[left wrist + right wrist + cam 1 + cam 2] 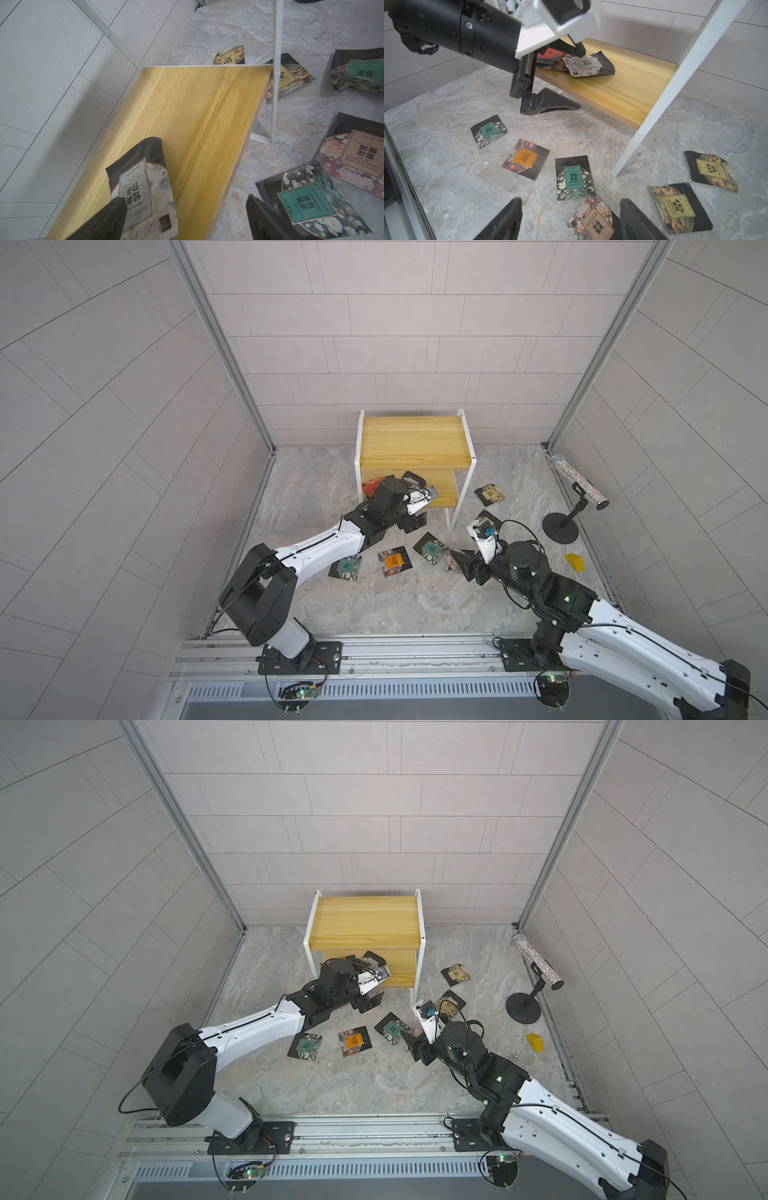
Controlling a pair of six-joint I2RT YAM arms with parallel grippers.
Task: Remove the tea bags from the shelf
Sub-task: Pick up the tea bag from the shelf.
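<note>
Right wrist view: tea bags black-edged, patterned, square labels. Six lie flat on the floor ahead of the right gripper, spread and empty: two teal, two yellow, one orange, one tan. One white-label bag and one red-label bag lie on the shelf, lower board, beside the wide-spread left gripper.

Six tea bags lie on the bench; at least two more sit on the one shelf. At three o'clock: one yellow block, one black stand, one glittery tube. Two robot arms.
</note>
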